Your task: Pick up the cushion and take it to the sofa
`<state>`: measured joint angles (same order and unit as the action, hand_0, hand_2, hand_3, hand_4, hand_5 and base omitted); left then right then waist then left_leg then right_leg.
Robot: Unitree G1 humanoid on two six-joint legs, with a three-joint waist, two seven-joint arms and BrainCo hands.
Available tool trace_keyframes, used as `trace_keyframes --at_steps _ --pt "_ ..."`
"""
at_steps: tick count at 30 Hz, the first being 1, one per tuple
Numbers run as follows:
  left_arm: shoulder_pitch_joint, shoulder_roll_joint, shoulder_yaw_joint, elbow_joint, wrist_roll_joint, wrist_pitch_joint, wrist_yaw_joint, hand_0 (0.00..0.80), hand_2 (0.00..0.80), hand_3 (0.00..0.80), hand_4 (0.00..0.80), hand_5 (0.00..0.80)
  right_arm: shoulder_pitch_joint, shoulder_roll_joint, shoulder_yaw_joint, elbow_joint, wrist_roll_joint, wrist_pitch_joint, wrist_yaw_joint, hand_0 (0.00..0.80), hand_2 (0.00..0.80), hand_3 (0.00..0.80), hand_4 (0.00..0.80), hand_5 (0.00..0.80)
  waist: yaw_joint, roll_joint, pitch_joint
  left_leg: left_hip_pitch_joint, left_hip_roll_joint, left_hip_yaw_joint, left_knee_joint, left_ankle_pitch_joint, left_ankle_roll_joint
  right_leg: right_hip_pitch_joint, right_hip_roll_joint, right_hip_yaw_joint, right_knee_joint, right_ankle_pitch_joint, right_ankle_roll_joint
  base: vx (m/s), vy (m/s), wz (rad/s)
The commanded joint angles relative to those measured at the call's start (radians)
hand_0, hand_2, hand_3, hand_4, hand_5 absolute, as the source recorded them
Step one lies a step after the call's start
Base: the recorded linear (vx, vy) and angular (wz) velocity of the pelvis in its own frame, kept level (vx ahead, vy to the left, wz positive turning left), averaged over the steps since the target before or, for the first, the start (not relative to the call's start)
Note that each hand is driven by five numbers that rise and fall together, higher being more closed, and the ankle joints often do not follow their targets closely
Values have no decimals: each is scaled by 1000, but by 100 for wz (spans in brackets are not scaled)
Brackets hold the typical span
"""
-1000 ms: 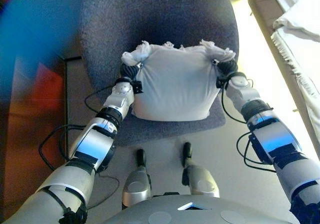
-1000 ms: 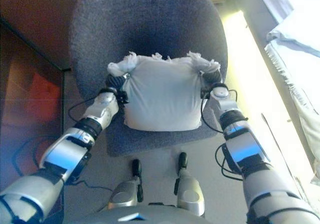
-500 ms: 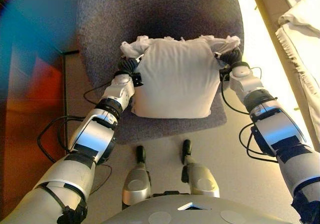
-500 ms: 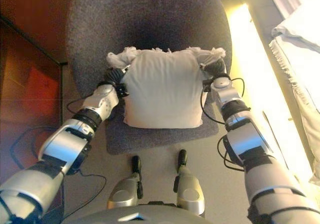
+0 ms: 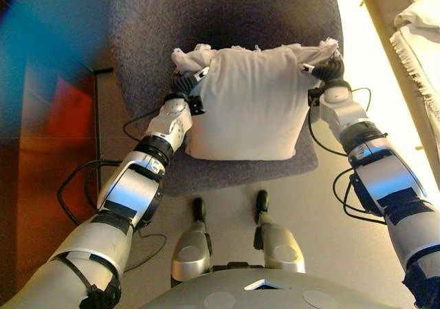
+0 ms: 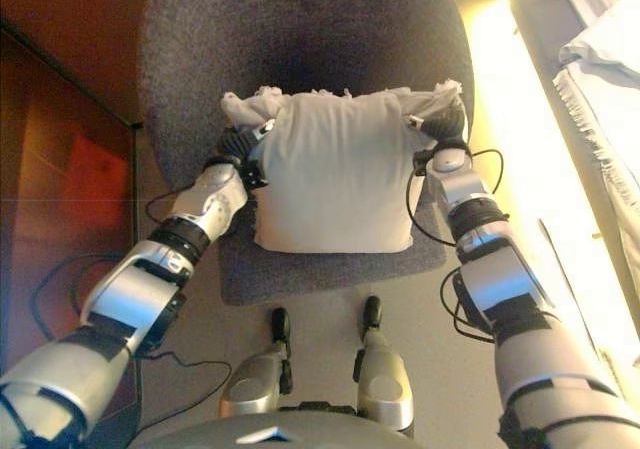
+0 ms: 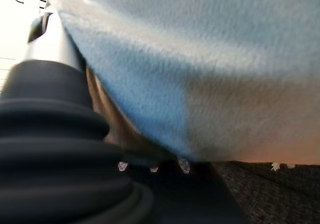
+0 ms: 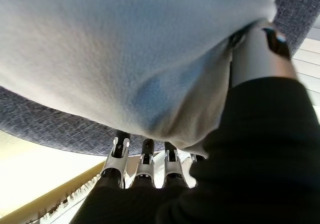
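A white cushion [image 5: 247, 106] is upright over the seat of a grey upholstered chair [image 5: 220, 13], between my hands. My left hand [image 5: 184, 85] is open at its upper left corner, where the cloth is bunched. My right hand [image 5: 328, 70] is open at the upper right corner the same way. In the right wrist view the fingers [image 8: 145, 161] reach under the cushion [image 8: 125, 44] while the thumb is on its other side. In the left wrist view the cushion [image 7: 200, 59] fills the picture, with the thumb [image 7: 55, 39] against it.
The chair's seat [image 6: 330, 264] lies just before me, below the cushion. A white fringed cloth [image 5: 421, 34] lies at the right edge, beyond a bright strip of floor [image 5: 368, 40]. Dark reddish furniture [image 5: 48, 130] runs along the left.
Both hands have carried the cushion a little farther from me and to the right over the chair. Its bunched top corners are now pulled out wider.
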<state>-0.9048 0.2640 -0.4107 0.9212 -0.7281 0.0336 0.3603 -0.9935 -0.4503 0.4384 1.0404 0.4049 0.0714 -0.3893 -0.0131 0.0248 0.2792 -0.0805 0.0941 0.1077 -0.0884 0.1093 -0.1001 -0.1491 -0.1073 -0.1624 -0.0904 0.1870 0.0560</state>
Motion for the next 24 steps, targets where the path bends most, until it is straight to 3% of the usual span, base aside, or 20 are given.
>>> trace_keyframes --at_steps 1,4,7,11,19,24 --pt "-71 -15 -66 -42 112 -110 16 0 0 0 0 0 -83 -64 -2 -86 -12 -121 -28 0 0 0 0 0 5 -17 -24 50 -30 -8 1 -129 0 102 -41 -12 3 -160 80 25 22 4" --pt "-73 17 -72 -103 162 -177 72 0 0 0 0 0 -60 -82 -15 -122 1 -152 -59 0 0 0 0 0 6 -18 -28 55 -32 -9 1 -133 0 106 -41 -13 3 -161 82 39 22 5" --pt "-52 35 -42 -199 233 -267 148 0 0 0 0 0 -16 -87 -46 -182 1 -197 -126 0 0 0 0 0 11 -18 -28 60 -33 -11 1 -141 2 111 -42 -18 3 -163 83 36 6 3" --pt "-34 34 -2 -294 319 -331 217 0 0 0 0 0 -3 -86 -71 -240 -32 -231 -184 0 0 0 0 0 19 -23 -27 67 -37 -19 1 -152 5 120 -41 -23 3 -172 80 16 -4 3" --pt "75 55 30 -503 375 -374 174 0 0 0 0 0 80 -118 -140 -442 -120 -282 -219 0 0 0 0 0 28 -29 -54 85 -44 -35 1 -165 16 142 -37 -35 3 -185 76 48 9 5" --pt "207 57 45 -598 378 -352 134 0 0 0 0 0 201 -119 -194 -562 -170 -266 -210 0 0 0 0 0 35 -28 -85 121 -47 -43 1 -173 23 180 -36 -45 3 -191 75 121 16 6"
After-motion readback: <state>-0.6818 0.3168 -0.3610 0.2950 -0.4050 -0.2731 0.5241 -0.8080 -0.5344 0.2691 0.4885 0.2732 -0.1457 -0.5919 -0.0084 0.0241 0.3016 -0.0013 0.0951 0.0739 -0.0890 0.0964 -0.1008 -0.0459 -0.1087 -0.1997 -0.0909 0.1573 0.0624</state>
